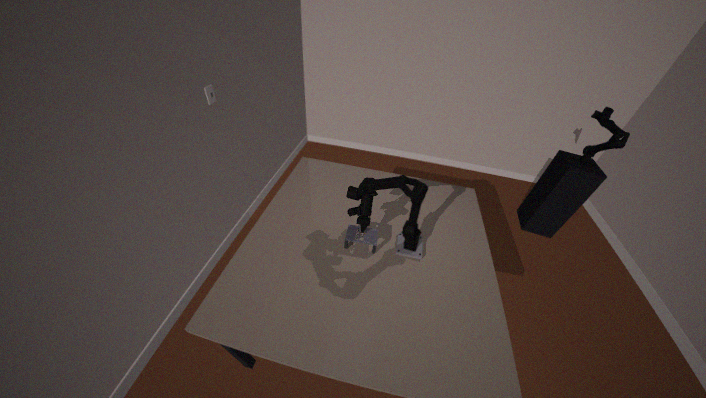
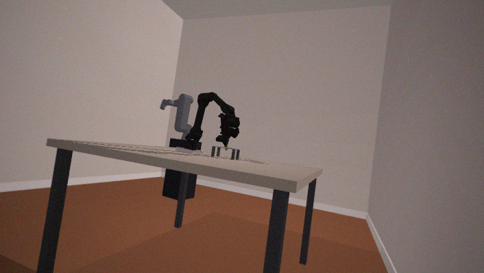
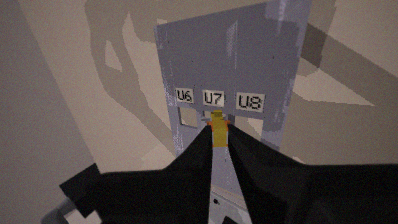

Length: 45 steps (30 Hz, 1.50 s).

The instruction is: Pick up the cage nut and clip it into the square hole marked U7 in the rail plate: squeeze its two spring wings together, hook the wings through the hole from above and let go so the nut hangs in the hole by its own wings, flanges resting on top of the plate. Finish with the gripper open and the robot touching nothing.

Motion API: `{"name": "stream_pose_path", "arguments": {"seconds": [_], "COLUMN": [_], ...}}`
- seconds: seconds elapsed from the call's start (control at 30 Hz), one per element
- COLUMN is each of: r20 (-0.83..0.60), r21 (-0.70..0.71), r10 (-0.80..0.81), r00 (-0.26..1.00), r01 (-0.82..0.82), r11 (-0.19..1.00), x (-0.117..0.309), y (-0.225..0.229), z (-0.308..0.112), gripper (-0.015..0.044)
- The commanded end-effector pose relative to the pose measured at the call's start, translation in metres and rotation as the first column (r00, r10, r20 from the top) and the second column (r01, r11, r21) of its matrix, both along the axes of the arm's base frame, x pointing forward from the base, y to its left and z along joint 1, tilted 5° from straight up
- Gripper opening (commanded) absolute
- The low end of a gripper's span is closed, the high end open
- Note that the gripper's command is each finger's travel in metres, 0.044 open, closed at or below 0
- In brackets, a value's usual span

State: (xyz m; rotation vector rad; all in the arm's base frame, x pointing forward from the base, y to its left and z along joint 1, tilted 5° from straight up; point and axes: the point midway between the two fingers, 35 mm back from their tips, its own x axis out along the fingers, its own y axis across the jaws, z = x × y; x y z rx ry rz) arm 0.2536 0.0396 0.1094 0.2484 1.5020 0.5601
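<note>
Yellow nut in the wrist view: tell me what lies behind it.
Behind the nut is the grey plate, its U7 label readable. The nut and fingers cover most of U7's hole; whether the wings are through, I can't tell.

Fingers and nut block U7's hole — U6's shows open.

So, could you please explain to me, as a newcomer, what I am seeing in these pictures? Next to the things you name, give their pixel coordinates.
One view looks down on the table [image 1: 400,320] [image 2: 171,164], one comes from beside it, and one from the arm's wrist. The machine is a black jointed arm [image 1: 390,183] [image 2: 200,116] ending in a two-fingered hand [image 1: 362,231] [image 2: 226,146] [image 3: 218,130]. The hand is shut on a small yellow cage nut [image 2: 226,148] [image 3: 219,137], around the U7 hole. A rail plate [image 1: 369,236] [image 2: 222,147] [image 3: 200,55] stands on short legs, with holes marked U6, U7 and U8.
</note>
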Motion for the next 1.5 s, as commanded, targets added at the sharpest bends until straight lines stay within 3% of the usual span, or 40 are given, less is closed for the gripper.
{"name": "stream_pose_path", "arguments": {"seconds": [0.0, 1.47], "r20": [0.002, 0.013], "r21": [-0.004, -0.065], "r10": [0.0, -0.005], "r00": [1.0, 1.0], "r01": [0.0, 0.006], "r11": [1.0, 0.998], "x": [0.0, -0.0002], "y": [0.0005, 0.0023], "z": [0.0001, 0.0005], "gripper": [0.0033, 0.0033]}}
